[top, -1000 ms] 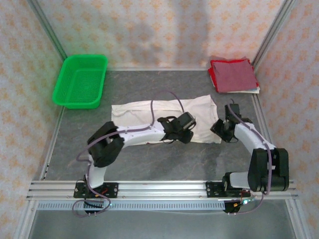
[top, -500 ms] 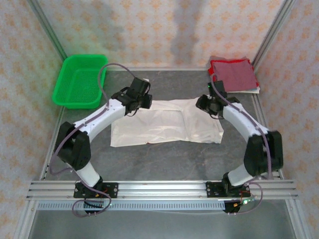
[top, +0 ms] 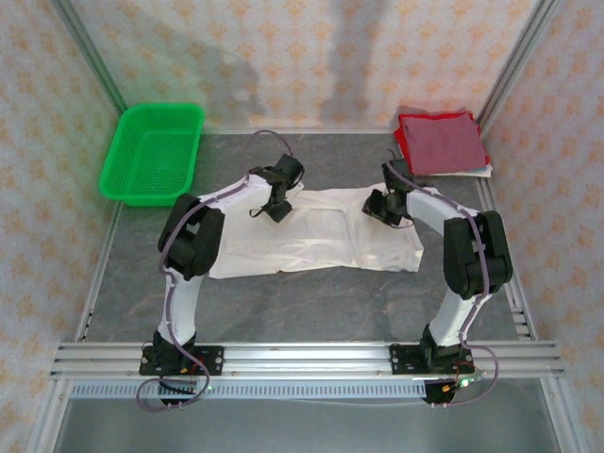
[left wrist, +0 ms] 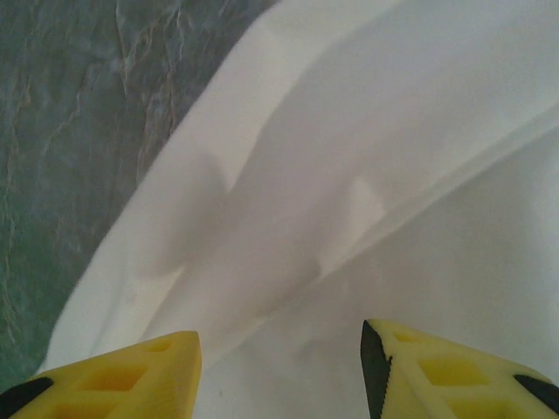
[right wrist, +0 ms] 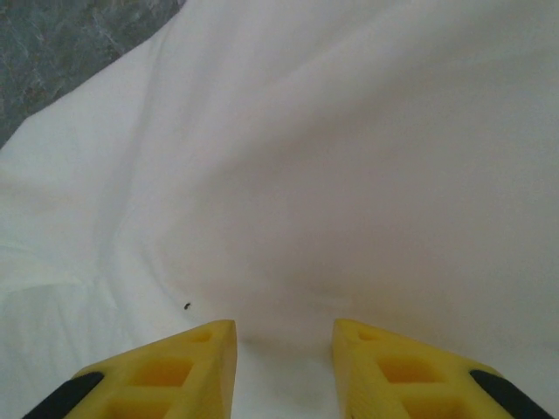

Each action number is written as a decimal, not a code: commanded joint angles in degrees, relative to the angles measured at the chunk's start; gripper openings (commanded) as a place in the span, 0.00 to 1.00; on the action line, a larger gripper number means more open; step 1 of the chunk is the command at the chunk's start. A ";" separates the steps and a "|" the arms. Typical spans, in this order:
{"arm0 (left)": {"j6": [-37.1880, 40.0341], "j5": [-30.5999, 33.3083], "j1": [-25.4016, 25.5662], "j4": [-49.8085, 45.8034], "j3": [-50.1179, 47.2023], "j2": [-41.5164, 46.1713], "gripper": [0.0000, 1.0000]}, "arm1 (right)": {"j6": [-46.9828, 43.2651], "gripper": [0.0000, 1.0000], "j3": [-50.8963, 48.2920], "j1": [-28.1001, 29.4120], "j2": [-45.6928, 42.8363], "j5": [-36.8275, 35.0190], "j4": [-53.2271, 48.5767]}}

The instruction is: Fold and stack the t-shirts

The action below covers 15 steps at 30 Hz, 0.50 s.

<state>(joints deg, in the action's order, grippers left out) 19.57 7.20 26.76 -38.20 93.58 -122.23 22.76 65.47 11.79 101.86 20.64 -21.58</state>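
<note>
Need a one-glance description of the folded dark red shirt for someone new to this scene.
Start at the grey table and go to its far right corner. The dark red t-shirt lies there, folded square. The white t-shirt is spread out mid-table; the green basket sits far left.

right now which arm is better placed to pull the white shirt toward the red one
Probably right: the right claw is over the white shirt's far right edge, nearest the red shirt; the left claw is farther left.
</note>
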 commanded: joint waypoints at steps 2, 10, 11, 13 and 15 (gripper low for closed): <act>7.00 3.40 0.31 -1.03 4.97 -1.87 0.50 | 0.81 0.33 -2.47 -1.07 -0.43 0.01 1.89; 10.07 2.36 0.04 -0.37 7.48 -6.07 0.46 | 1.65 0.32 -5.52 -2.87 -1.62 1.22 3.70; 10.28 2.21 0.04 -0.31 7.60 -6.17 0.46 | 1.54 0.32 -5.62 -2.96 -1.62 1.16 3.70; 10.90 2.03 -0.03 -0.15 7.98 -6.41 0.46 | 1.38 0.32 -5.51 -3.20 -1.67 1.19 3.33; 11.40 1.90 -0.22 -0.16 8.86 -6.89 0.44 | 1.32 0.32 -5.75 -3.42 -1.94 1.01 3.35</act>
<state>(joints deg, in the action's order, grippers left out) 28.69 8.58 26.89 -37.93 99.79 -128.09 23.81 60.53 8.91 101.84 22.06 -18.87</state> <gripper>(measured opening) 0.453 0.323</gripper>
